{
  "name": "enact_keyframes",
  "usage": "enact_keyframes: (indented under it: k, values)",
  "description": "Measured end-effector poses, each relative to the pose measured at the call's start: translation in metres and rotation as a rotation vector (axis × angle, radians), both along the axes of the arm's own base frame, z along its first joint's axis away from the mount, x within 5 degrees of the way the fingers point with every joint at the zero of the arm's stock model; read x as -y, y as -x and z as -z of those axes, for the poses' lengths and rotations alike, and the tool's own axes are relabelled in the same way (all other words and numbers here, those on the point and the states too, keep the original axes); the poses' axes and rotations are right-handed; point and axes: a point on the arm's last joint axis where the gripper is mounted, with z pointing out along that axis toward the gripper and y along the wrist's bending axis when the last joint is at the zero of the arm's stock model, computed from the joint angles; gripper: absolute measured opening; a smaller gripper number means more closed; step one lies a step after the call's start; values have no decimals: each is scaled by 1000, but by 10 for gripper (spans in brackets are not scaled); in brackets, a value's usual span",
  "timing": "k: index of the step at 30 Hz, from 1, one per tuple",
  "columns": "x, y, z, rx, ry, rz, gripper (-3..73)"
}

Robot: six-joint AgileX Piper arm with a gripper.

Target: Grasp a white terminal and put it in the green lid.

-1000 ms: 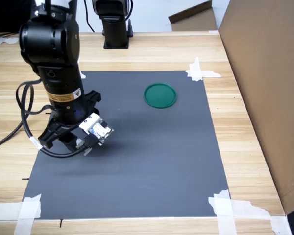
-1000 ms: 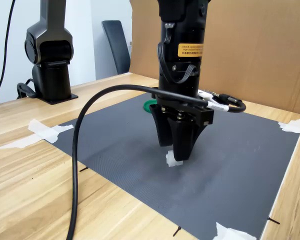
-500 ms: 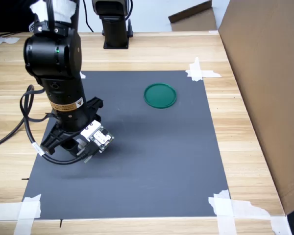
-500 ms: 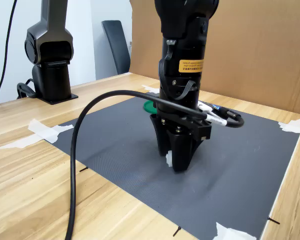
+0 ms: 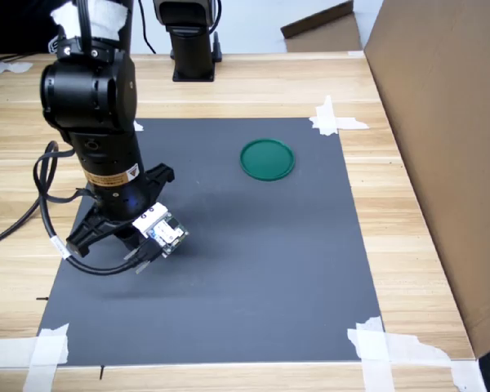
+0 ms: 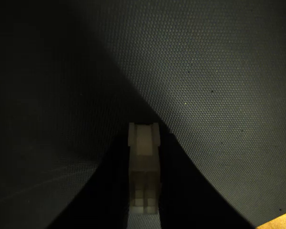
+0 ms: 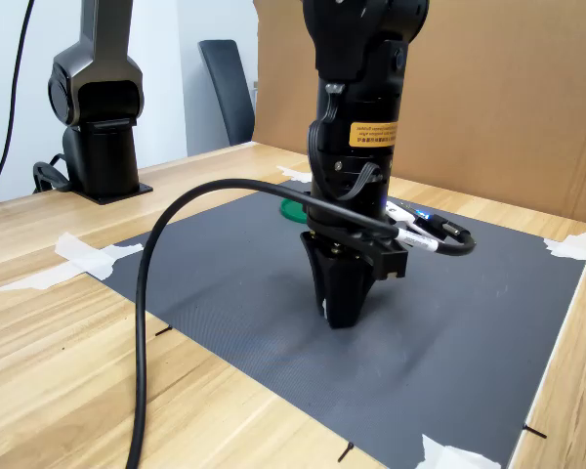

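In the wrist view the white terminal point(image 6: 143, 148) stands on the dark mat between my two dark fingers, which press against both of its sides. My gripper point(image 6: 143, 195) is shut on it. In both exterior views the gripper point(image 5: 135, 245) point(image 7: 340, 315) points straight down with its tips at the mat, and there the fingers hide the terminal. The green lid point(image 5: 267, 158) lies flat on the mat, off toward the first exterior view's upper right. In the second exterior view only a sliver of the lid point(image 7: 290, 208) shows behind the arm.
A dark grey mat point(image 5: 253, 269) is taped to the wooden table at its corners with white tape point(image 5: 336, 121). A second black arm base point(image 5: 192, 45) stands at the back. A cardboard wall point(image 5: 449, 139) borders the first exterior view's right. A black cable point(image 7: 166, 293) loops from the wrist.
The arm has lowered until the fingertips reach the mat. The fingers have come together around the white terminal, which showed beside them before and is now hidden in the exterior views.
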Motion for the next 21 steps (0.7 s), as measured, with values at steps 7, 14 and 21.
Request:
enact_keyframes:
  k: [7,14,21]
  values:
    - [0,4,-20,46,-9,30,84]
    - [-2,21,-71,59,-34,77,84]
    - [-43,24,-118,38,-66,109,84]
